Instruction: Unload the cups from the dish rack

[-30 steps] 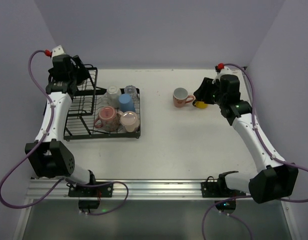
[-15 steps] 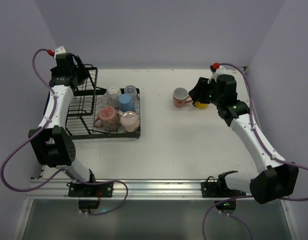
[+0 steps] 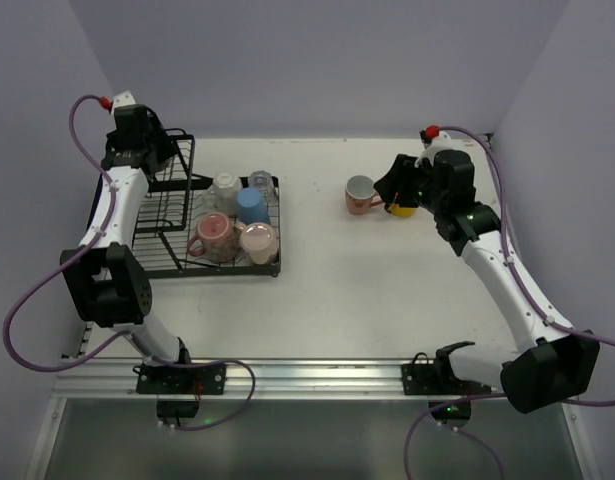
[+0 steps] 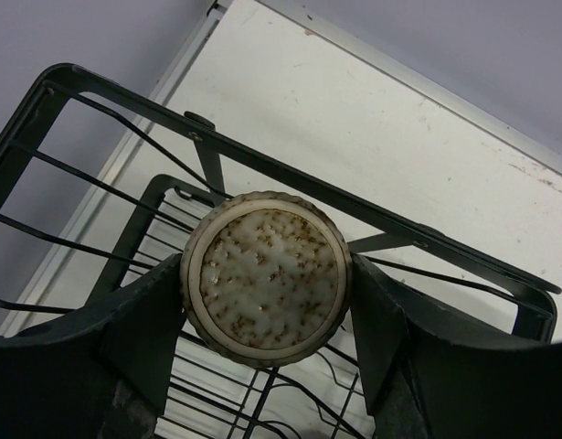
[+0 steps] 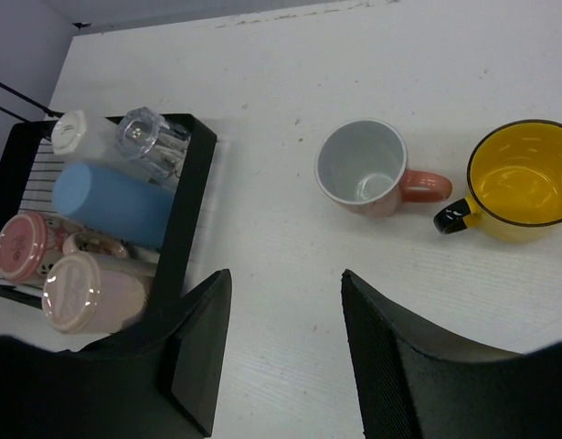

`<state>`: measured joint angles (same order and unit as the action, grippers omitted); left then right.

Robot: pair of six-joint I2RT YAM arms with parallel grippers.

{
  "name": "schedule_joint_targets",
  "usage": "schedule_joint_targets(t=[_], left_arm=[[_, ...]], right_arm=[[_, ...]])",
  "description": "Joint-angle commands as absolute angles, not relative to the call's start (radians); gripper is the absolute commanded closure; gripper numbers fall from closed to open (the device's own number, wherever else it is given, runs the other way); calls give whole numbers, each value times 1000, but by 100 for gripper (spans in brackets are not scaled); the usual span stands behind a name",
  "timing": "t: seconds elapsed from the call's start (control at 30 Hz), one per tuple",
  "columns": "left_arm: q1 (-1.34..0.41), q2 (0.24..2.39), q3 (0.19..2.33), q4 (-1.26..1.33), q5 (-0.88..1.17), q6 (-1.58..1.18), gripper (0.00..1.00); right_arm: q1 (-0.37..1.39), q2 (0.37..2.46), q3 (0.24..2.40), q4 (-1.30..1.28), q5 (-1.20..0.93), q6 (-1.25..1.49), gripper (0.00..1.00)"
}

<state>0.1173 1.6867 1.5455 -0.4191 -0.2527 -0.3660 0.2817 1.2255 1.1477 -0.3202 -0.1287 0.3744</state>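
Tabletop [image 4: 399, 137]: speckled cup [image 4: 267, 265] within left gripper [image 4: 267, 294]

Arms [image 3: 502, 280]: I am wearing white shells over black joints.
Cables [image 3: 73, 122]: I am trailing purple loops, red-capped.
Fingers [image 5: 399, 366]: I am showing matte black.

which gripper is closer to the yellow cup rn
Right. The right gripper hangs open close by the yellow cup; the left gripper is far across, closed on a speckled cup at the dish rack.
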Motion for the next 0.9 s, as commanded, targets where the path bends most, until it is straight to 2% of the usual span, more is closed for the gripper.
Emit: schedule_joint_targets(t=[0.0, 0.2, 0.3, 0.37, 0.5, 0.6, 0.77, 0.87], left_arm=[[121, 1631, 1537, -361, -223, -377, 68], [121, 1458, 1450, -318, -169, -434, 80], [121, 1368, 1405, -324, -166, -465, 83], [121, 1298, 1375, -328, -146, -477, 85], [121, 1155, 1296, -301, -51, -529, 87], [120, 1037, 1214, -253, 131, -616, 88], [95, 878, 1007, 24, 511, -892, 89], [49, 830, 925, 179, 606, -1007, 89]], right_arm=[[290, 1169, 1157, -253, -181, 402, 45], [321, 1146, 1123, -128, -359, 520, 27], [376, 1135, 1101, -52, -409, 570, 20], [400, 1109, 1050, 62, -426, 610, 20], [460, 1010, 914, 316, -455, 774, 24], [509, 988, 861, 437, -480, 850, 33], [618, 963, 825, 549, -459, 815, 47], [637, 991, 834, 577, -485, 825, 47]])
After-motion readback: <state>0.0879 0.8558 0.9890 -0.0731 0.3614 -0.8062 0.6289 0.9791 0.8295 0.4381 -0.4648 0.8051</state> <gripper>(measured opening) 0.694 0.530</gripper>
